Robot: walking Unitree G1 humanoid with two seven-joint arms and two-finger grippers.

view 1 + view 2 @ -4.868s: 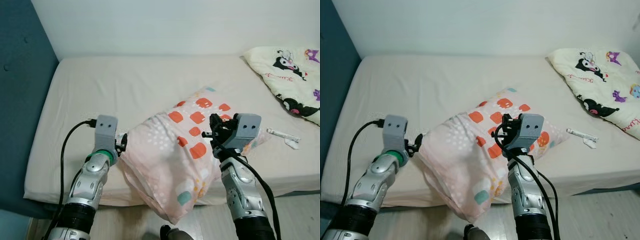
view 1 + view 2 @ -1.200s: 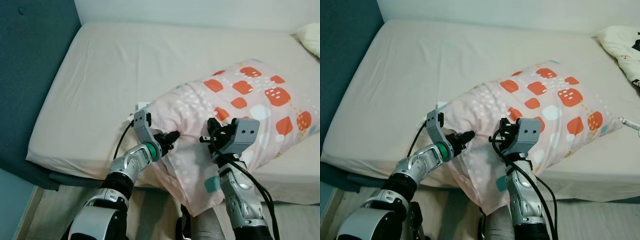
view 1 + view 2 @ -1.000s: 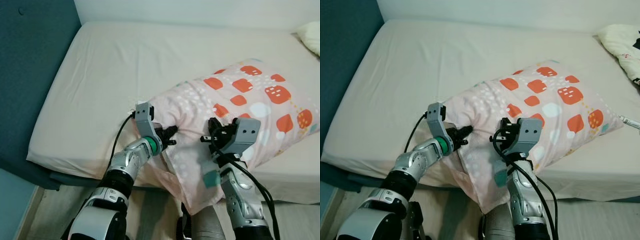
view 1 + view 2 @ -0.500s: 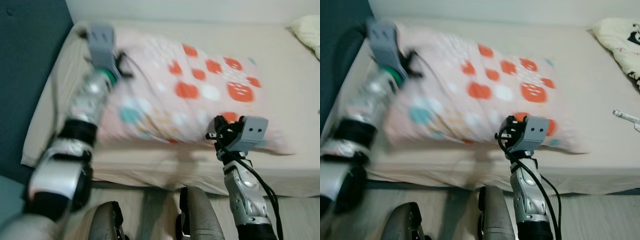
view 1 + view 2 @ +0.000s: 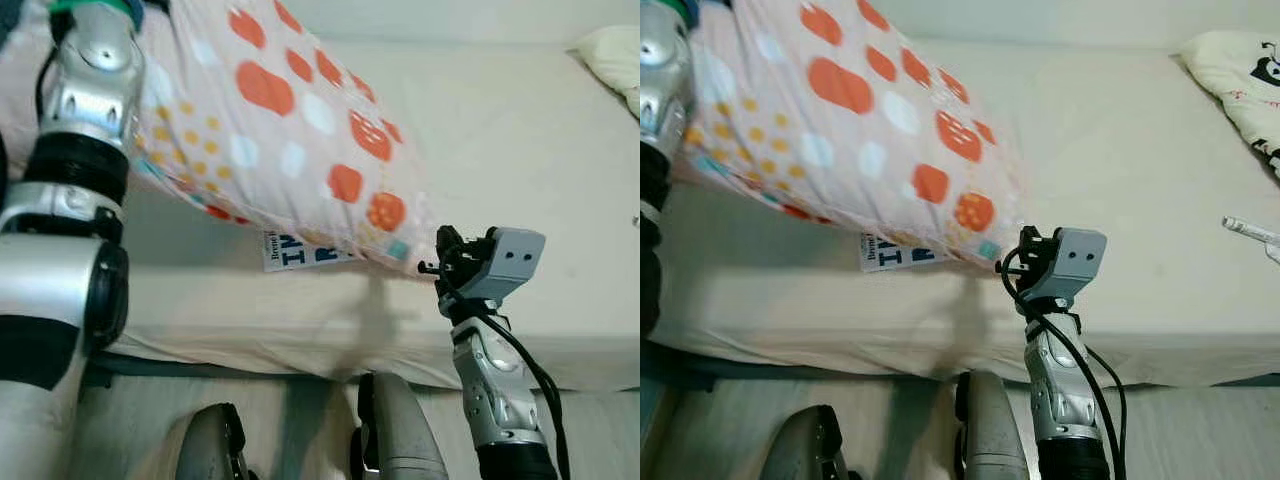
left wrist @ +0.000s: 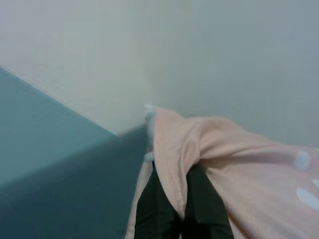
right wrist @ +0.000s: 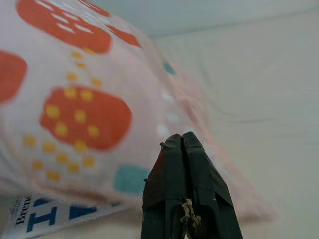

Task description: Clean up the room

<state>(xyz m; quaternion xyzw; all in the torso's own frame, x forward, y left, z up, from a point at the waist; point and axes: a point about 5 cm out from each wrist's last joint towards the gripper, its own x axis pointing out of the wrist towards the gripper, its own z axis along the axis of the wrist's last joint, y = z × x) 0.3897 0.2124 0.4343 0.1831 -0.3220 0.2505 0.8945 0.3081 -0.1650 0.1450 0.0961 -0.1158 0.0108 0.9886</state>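
The large pale-pink pillow with orange squares, white dots and small yellow spots is hanging in the air over the bed with the cream fitted sheet, its long axis slanting from high at the robot's left down to a low corner near the middle of the bed's front edge. The left end effector is pinching a gathered fold of the pillow's fabric between its two black fingers, up by the dark teal headboard and the pale wall; the silver left arm is rising along the left side. A white book with blue lettering is lying on the sheet, partly hidden behind the pillow's lower edge.

The right end effector is hovering just beside the pillow's low corner, its fingers pressed together and gripping nothing, with the grey wrist housing over the front edge of the mattress.

The right half of the bed is lying open. A cream blanket with black cartoon figures is bunched at the far right corner, and a small white tube-like object is lying near the right edge, well apart from the pillow. Pale wood flooring is running along the bed's front
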